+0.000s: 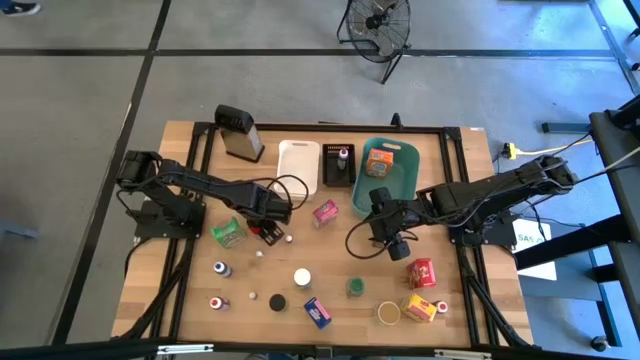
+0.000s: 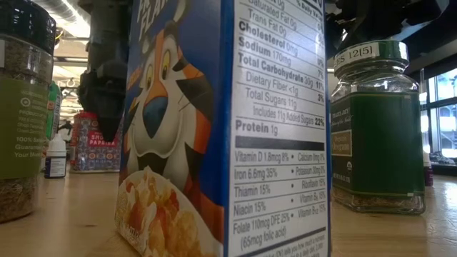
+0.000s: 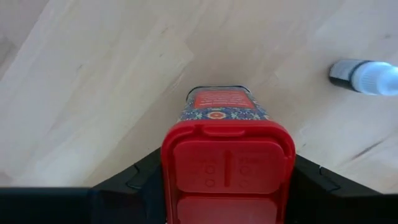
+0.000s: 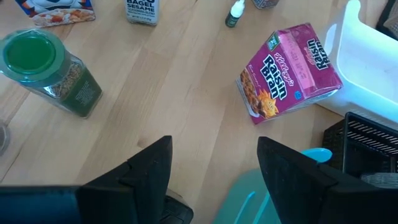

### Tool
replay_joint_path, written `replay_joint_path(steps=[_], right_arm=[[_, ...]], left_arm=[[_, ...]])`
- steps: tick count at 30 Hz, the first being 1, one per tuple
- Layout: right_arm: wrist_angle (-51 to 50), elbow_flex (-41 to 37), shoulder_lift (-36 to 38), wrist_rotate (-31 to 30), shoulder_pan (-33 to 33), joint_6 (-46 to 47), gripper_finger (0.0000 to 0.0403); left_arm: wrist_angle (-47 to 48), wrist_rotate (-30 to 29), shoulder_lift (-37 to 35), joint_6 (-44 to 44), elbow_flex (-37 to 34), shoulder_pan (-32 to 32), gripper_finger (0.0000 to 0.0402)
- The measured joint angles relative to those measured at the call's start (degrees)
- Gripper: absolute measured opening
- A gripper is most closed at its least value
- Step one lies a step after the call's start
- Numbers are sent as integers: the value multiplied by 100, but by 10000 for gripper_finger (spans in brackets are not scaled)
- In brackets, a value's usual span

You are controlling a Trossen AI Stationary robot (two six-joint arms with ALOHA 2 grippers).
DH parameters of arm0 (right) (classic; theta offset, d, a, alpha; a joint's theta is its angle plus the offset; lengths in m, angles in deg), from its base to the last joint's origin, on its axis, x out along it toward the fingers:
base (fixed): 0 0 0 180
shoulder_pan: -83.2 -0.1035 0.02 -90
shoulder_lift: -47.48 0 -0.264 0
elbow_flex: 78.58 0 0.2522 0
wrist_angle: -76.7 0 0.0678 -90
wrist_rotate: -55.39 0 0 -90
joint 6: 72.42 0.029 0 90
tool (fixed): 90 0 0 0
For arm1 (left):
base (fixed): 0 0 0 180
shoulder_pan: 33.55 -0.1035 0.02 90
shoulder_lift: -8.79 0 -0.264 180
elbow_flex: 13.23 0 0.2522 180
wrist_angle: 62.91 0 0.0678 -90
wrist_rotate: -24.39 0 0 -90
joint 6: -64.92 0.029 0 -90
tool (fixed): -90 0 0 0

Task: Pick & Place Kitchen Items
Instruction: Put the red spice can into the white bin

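Left end effector (image 3: pixel 227 186) grips one red-capped tin (image 3: pixel 225 143); right end effector (image 4: pixel 214 168) open.

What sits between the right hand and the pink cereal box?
Nothing: the right wrist view shows bare wood between the right hand and the pink cereal box.

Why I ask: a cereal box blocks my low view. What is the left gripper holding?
Observer: The left gripper has its fingers against both sides of a red-lidded tin.
Operator: And the right gripper?
Observer: The right gripper is open and empty, over bare table next to the teal basket.
Operator: What lies ahead of it?
Observer: A Raisin Bran box, standing upright near the white bin.
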Motion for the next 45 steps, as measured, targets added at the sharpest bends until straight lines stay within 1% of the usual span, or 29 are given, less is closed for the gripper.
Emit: replay_joint_path(steps=[8, 15, 18, 20, 25, 28, 31, 38, 42, 45], right_arm=[[1, 0, 0, 7, 0, 49, 239], [-2, 0, 0, 487, -2, 75, 239], [-4, 0, 0, 672, -2, 160, 239], [-6, 0, 0, 731, -6, 238, 239], [10, -137, 0, 739, -62, 400, 239], [238, -309, 0, 741, -117, 413, 239], [353, -373, 0, 743, -166, 416, 239], [488, -385, 0, 754, -381, 787, 239], [492, -385, 0, 751, -549, 959, 239], [553, -385, 0, 737, -673, 1018, 239]], left_arm=[[210, -93, -18, 710, 351, -77, 211], [788, -329, -37, 889, 853, -220, 220], [1002, -356, -37, 1052, 1045, -270, 215], [1213, -477, -37, 1116, 1183, -307, 212], [1776, -764, -37, 1190, 1576, -368, 218], [2015, -906, -37, 1337, 1855, -399, 219], [2159, -940, -37, 1502, 2150, -494, 216], [2166, -1008, -41, 2259, 2791, -1003, 216], [2019, -1063, -42, 2710, 3042, -1496, 216], [1731, -1045, -44, 3170, 3104, -1906, 216]])
